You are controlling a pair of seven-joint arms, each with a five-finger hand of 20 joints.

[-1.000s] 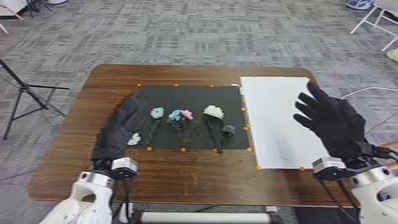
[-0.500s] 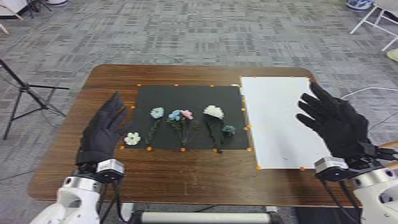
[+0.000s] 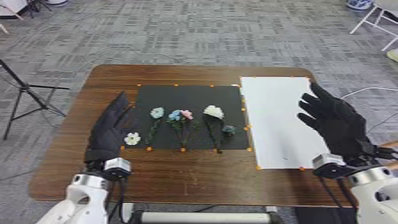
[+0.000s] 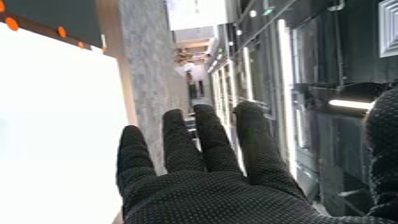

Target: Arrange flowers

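We find the flowers laid out on a dark mat [image 3: 200,92], which sits on the brown surface [image 3: 213,185]. At the mat's near left corner we record a small white flower [image 3: 132,138] with open petals round a yellowish centre; which way it points we cannot tell. To its right and farther off is a pale blue flower [image 3: 157,112] on a thin green stem. Near the middle, a blue flower [image 3: 174,115] and a pink flower [image 3: 187,114] lie side by side over leafy stems. Right of these is a fuller, cream-white flower [image 3: 213,111] (the largest head we count), and just beside its stem a dusky green bloom [image 3: 228,129].

As to direction, the stemmed heads point away from the robot, stems toward it. The pale blue one's long axis slants slightly left toward its stem end; the blue and pink pair runs nearly straight; the cream-white one's slants slightly right, its stem end at the mat's near edge.

The left robot hand [image 3: 105,127] is by the mat's left edge, fingers extended, holding nothing that we can see. The right robot hand [image 3: 336,122] is beyond the white sheet's [image 3: 275,115] right side, opened wide, fingers straight and apart, gripping nothing.
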